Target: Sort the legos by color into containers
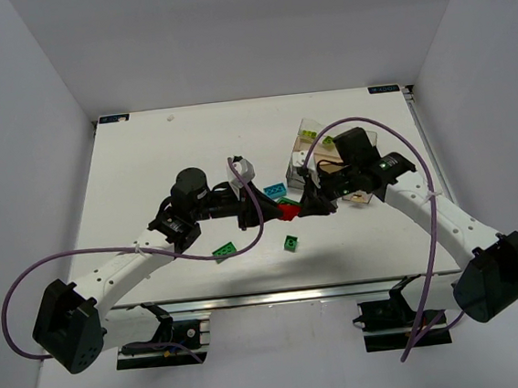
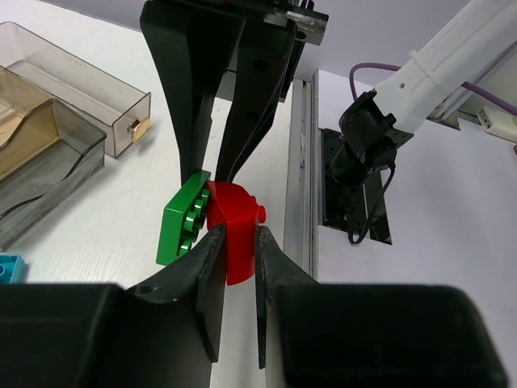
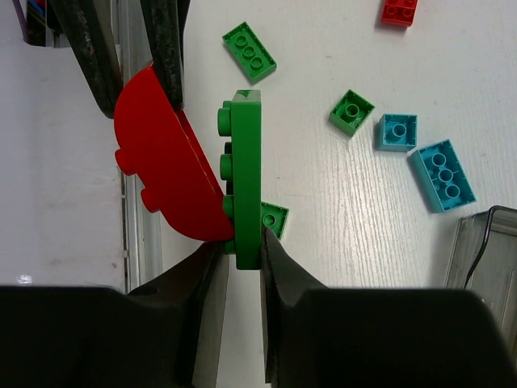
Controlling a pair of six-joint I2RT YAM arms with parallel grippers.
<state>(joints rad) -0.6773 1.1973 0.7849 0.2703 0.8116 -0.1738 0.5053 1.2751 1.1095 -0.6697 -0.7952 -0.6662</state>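
A curved red lego (image 2: pixel 234 226) is stuck to a dark green lego plate (image 3: pixel 246 178), and the pair hangs well above the table (image 1: pixel 146 168). My left gripper (image 2: pixel 238 234) is shut on the red piece (image 3: pixel 166 178). My right gripper (image 3: pixel 241 246) is shut on the green plate (image 2: pixel 182 222), facing it from the other side. In the top view the two grippers meet at the red piece (image 1: pixel 286 211). The clear containers (image 1: pixel 314 147) stand behind the right gripper; a long narrow one (image 2: pixel 77 89) shows in the left wrist view.
Loose legos lie around: green ones (image 1: pixel 224 250) (image 1: pixel 291 242) in front, a cyan one (image 1: pixel 274 191) behind. The right wrist view shows a green brick (image 3: pixel 249 51), a small green one (image 3: pixel 351 111), two cyan ones (image 3: pixel 397 132) (image 3: pixel 443 174) and a red one (image 3: pixel 400 11).
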